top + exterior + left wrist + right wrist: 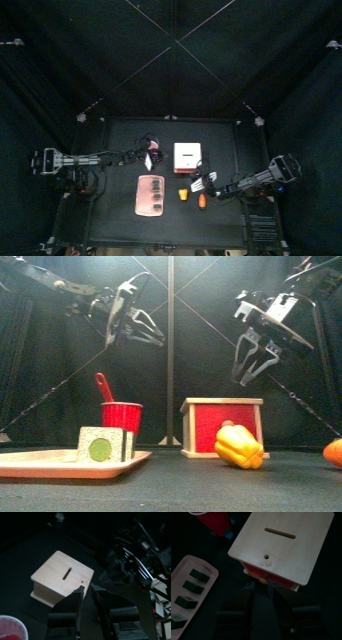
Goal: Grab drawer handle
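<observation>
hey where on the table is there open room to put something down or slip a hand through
Bare room: the table's back strip behind the drawer, the left side beyond the pink tray, and the front strip below the tray. Crowded: the middle, where the red cup, drawer, yellow pepper and orange piece cluster under both raised grippers.

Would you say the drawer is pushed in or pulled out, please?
Pushed in: the drawer's red front sits flush inside its pale frame in the front view.
</observation>
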